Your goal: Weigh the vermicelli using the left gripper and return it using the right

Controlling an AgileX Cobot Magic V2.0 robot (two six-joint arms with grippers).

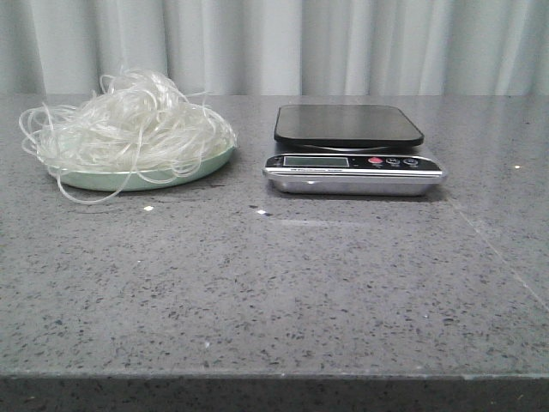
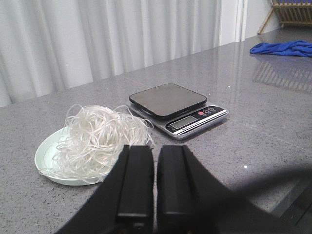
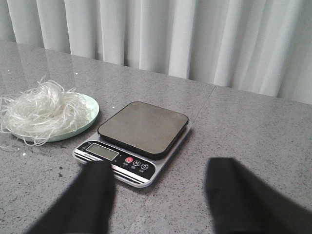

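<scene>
I see the vermicelli (image 1: 129, 124) heaped on the mint-green plate (image 1: 111, 180), left of the scale (image 1: 352, 161) on the grey table (image 1: 274, 283); a few strands hang over the plate rim. The scale platform is bare. Left gripper (image 2: 152, 187): fingers nearly together, a thin gap between them, holding nothing, near the plate. Right gripper (image 3: 161, 195): fingers spread wide, empty, in front of the scale.
</scene>
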